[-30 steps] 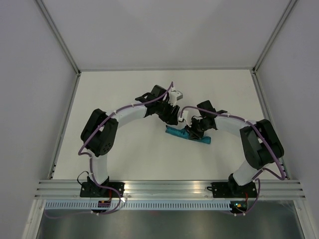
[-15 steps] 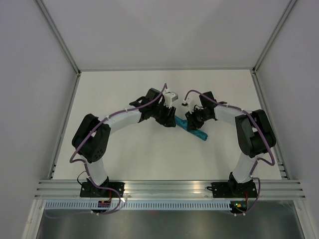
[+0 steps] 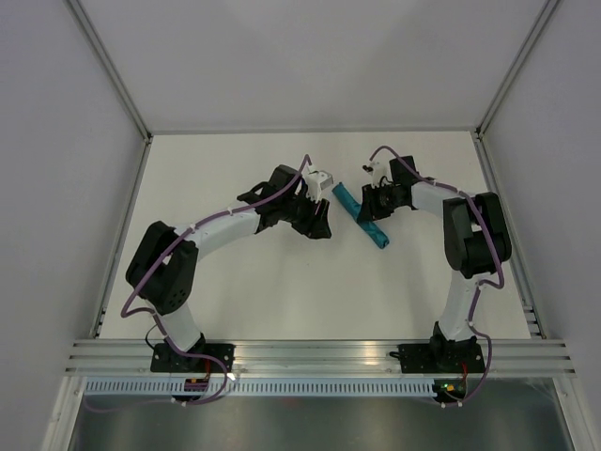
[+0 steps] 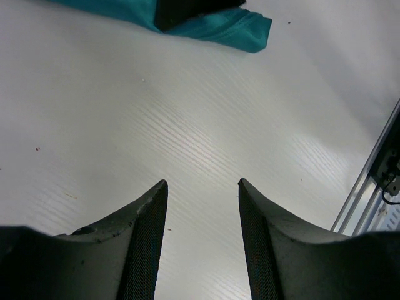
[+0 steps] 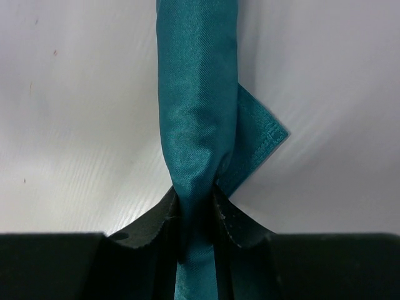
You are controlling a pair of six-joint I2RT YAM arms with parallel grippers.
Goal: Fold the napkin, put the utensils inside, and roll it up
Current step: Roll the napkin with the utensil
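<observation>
At the near edge of the bench point(image 3: 235, 301) both arm bases are bolted to an aluminium rail point(image 3: 319, 352). The left arm point(image 3: 174, 272) bends out to the left and then reaches in toward the middle. The right arm point(image 3: 474, 240) rises along the right side and turns inward. A purple cable point(image 3: 221, 218) runs along each arm.

The left hand point(image 4: 203, 184) stands wide, its two dark fingers point(image 4: 147, 212) well apart with only bare white bench between them. It holds nothing and is clear of the cloth. In its wrist view one teal end of the roll shows at the top edge, beyond the fingertips.

The right hand point(image 5: 197, 197) is narrow, pinched on the napkin point(image 5: 197, 94). The cloth is rolled into a tight teal tube, squeezed thinner where the fingers clamp it on both sides. A hemmed corner flap point(image 5: 262, 134) sticks out to the right, just past the grip.

From above, the napkin point(image 3: 377, 235) is a short slanted roll right of centre on the far half of the bench. It lies between the two hands, one end toward the far left and the other toward the near right. It appears to lie on the surface, though contact cannot be confirmed, and what the roll contains is hidden.

Beyond it are the plain grey walls point(image 3: 310, 66) of the enclosure.
</observation>
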